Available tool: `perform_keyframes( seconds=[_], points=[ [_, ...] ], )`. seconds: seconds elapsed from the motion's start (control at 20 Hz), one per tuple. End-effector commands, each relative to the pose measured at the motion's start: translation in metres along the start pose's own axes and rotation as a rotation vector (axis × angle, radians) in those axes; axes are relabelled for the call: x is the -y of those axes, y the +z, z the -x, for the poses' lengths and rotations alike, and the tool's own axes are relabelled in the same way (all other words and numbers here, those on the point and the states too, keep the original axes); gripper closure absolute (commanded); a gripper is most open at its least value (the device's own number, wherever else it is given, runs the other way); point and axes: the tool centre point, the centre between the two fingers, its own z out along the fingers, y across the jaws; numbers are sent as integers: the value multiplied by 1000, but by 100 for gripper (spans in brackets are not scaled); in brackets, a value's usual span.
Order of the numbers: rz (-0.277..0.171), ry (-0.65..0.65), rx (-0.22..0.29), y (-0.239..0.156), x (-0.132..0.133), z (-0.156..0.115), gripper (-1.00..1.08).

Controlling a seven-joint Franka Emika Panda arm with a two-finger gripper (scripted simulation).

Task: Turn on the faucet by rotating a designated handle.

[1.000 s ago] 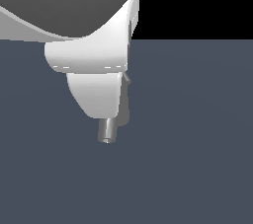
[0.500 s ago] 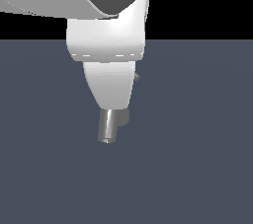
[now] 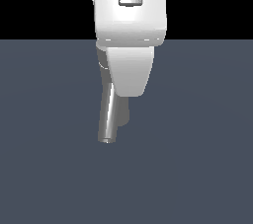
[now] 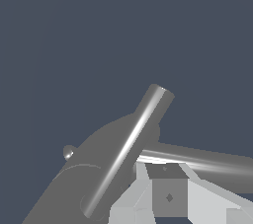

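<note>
In the exterior view, the bulky white gripper (image 3: 127, 77) hangs down from the top of the frame and fills the upper middle, its rounded lower end pointing at the floor. Behind and below it the faucet (image 3: 122, 112) shows only in part — its shiny spout (image 3: 108, 114) slants down toward the exterior view's left and ends in an open mouth just above the dark grey-blue floor (image 3: 197, 168). A darker bit of the faucet's body peeks out beside the spout, right under the gripper's tip. The gripper covers the cap and the handle here, and its fingers cannot be made out, so from this side the jaws' state cannot be told.

In the wrist view, the faucet (image 4: 89, 178) is seen from close above: a dark tapering body with the bright spout (image 4: 131, 144) lying across it at a slant. A small round knob sticks out of the body's edge. A long grey rod, the handle (image 4: 202, 161), runs sideways from the faucet's middle to the frame's edge. One light grey fingertip block (image 4: 168, 193) of the gripper sits just beside the handle, very near or touching it — contact cannot be confirmed. Only this one finger shows clearly, so whether the jaws are apart or together cannot be told.
</note>
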Motion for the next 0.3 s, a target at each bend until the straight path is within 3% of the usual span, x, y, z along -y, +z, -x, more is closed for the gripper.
perform_keyframes(
  seconds=[0.0,0.25],
  points=[
    [6,55,-24,1,1,-29,108],
    [8,60,-26,1,7,-41,108]
  ],
)
